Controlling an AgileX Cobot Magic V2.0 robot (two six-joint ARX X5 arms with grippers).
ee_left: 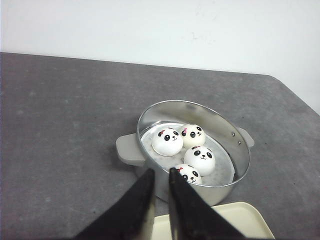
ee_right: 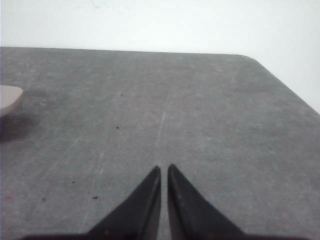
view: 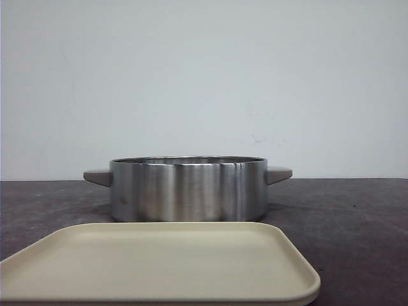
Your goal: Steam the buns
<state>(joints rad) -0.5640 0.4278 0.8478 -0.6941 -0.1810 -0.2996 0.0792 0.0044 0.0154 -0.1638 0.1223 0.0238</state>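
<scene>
Now all four buns [ee_left: 183,151] sit inside the pot [ee_left: 235,150] on the worktop [ee_left: 60,125], ready for steaming; my left claw [ee_left: 160,175] hovers nearly closed and empty; my right claw [ee_right: 164,170] likewise.

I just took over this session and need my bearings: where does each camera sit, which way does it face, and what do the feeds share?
Front: low at table level, facing forward at the steel pot past the beige tray; no robot parts show.
Left wrist: above, looking down past the left tool into the pot at four buns.
Right wrist: over the bare table behind the right tool.
Front and left wrist share pot and tray.
</scene>
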